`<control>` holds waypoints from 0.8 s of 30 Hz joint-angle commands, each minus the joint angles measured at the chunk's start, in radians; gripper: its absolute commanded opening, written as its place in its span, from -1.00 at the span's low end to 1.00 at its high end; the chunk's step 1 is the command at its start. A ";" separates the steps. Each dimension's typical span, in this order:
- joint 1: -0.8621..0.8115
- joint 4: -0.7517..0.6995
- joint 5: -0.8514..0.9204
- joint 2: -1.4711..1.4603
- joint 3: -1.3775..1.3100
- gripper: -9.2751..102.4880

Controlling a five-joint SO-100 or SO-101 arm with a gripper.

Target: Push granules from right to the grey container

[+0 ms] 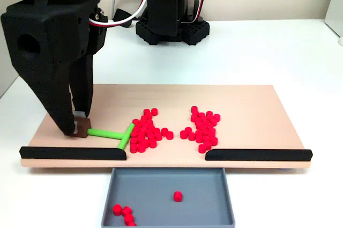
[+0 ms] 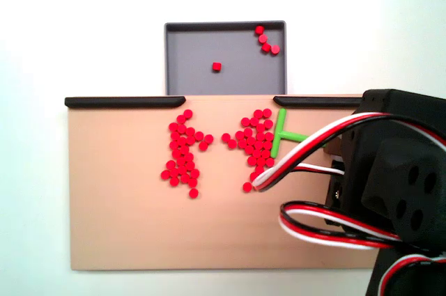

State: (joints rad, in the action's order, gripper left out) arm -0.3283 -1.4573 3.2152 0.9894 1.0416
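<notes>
Red granules lie in two heaps on the peach board (image 1: 241, 99). In a fixed view one heap (image 1: 146, 131) is left of centre and the other (image 1: 202, 129) right of centre. In another fixed view the same heaps (image 2: 182, 153) (image 2: 256, 144) appear mirrored. The grey container (image 1: 161, 185) sits against the board's front edge and holds several granules (image 1: 123, 212), one of them alone (image 1: 178, 196). My gripper (image 1: 75, 127) is at the board's left, shut on the brown end block (image 1: 83, 127) of a green T-shaped stick (image 1: 107, 133). The stick's crossbar touches the left heap.
Two black strips (image 1: 72, 153) (image 1: 257, 154) line the board's front edge, with a gap between them at the container (image 2: 195, 52). The arm's base (image 1: 171, 27) stands behind the board. The arm body and cables (image 2: 397, 170) cover the board's right part from above.
</notes>
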 commanded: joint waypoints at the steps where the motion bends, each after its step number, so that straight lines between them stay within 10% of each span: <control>1: 0.012 0.000 0.488 0.014 -0.035 -0.84; 24: 0.041 0.002 0.305 0.032 -0.021 -0.84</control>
State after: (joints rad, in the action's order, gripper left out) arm -0.2976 -1.4542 3.2152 0.9894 1.0416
